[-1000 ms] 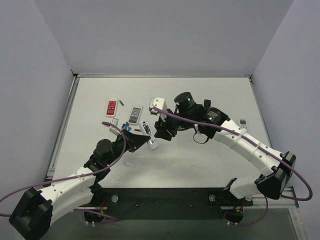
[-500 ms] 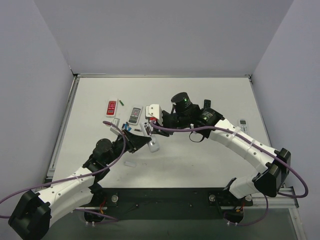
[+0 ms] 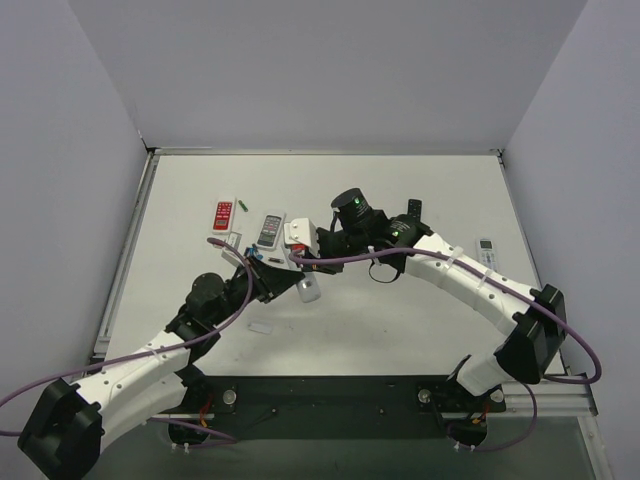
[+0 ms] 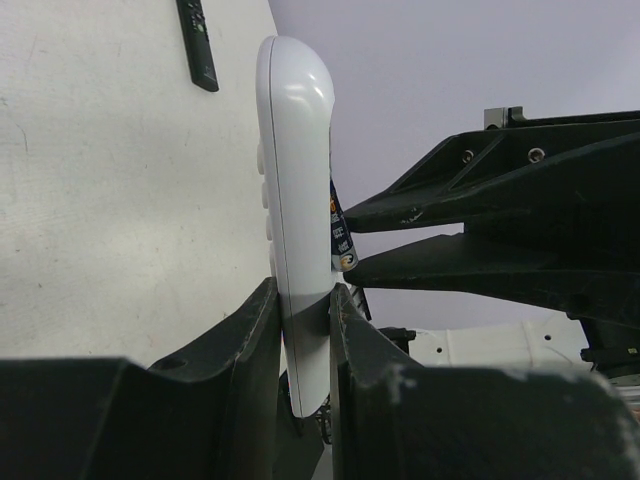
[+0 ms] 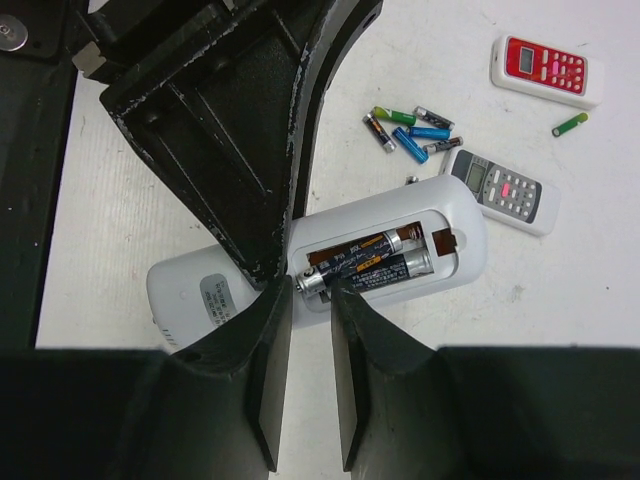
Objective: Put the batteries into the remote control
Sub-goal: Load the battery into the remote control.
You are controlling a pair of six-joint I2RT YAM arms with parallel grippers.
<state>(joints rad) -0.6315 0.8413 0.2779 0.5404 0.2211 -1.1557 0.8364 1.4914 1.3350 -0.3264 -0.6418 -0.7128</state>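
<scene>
My left gripper point(image 4: 305, 310) is shut on the slim white remote point(image 4: 295, 220) and holds it on its edge well above the table; both also show in the top view, the gripper point(image 3: 288, 284) and the remote point(image 3: 307, 291). In the right wrist view the remote's point(image 5: 455, 225) open recess holds two dark batteries point(image 5: 380, 262); the upper one's left end sticks up over the recess rim. My right gripper point(image 5: 312, 300) is almost closed and empty, its tips right at that raised end. Several loose batteries point(image 5: 410, 130) lie behind the remote.
A red-faced remote point(image 3: 223, 215), a grey remote point(image 3: 270, 229) and a green battery point(image 3: 243, 204) lie at the back left. A black remote point(image 3: 413, 208) and a white display remote point(image 3: 486, 250) lie to the right. A small white piece point(image 3: 260, 327) lies near my left arm.
My right gripper has moved left and down from beside the remote to its battery recess. My left gripper has kept the remote in place.
</scene>
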